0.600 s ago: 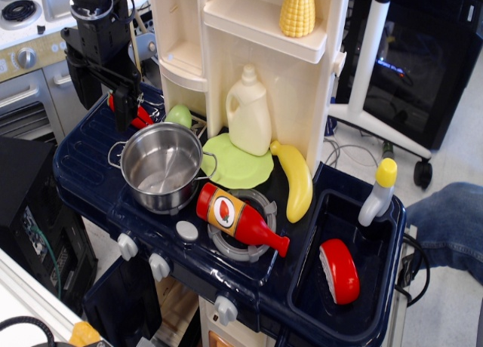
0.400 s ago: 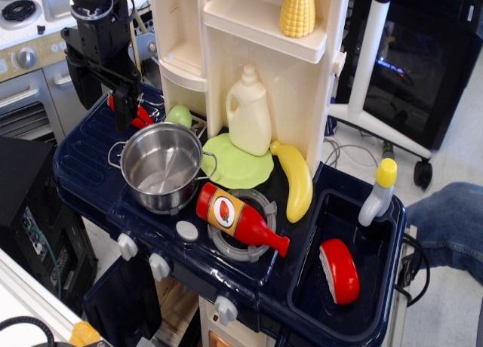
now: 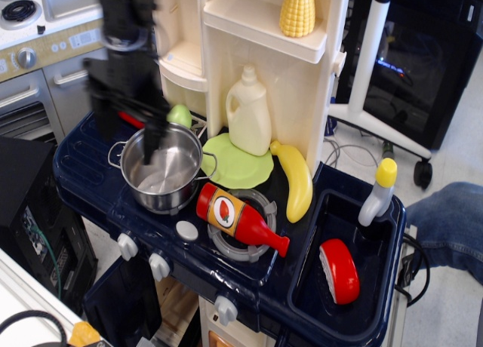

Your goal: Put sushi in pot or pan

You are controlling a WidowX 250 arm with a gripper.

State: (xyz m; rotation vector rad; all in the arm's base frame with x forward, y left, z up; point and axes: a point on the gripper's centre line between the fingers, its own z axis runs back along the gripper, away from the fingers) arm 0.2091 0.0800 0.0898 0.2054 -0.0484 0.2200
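The sushi [image 3: 339,270], a small oval piece with a glossy red top and a white base, lies in the dark sink basin [image 3: 313,275] at the front right. The shiny steel pot [image 3: 161,166] stands empty on the left of the navy toy stove. My black gripper [image 3: 128,132] is motion-blurred and hangs over the pot's back-left rim, far left of the sushi. Its fingers look apart and hold nothing.
A red ketchup bottle [image 3: 238,217] lies on the burner in front of the pot. A light-green plate [image 3: 238,166], white jug [image 3: 249,111], banana [image 3: 296,179] and cream shelf unit with corn [image 3: 297,9] stand behind. A faucet [image 3: 377,192] rises by the sink. A thin red toy [image 3: 130,119] lies behind the pot.
My gripper has swung right and slightly down from the stove's back-left corner to above the pot's rim. Nothing else has moved.
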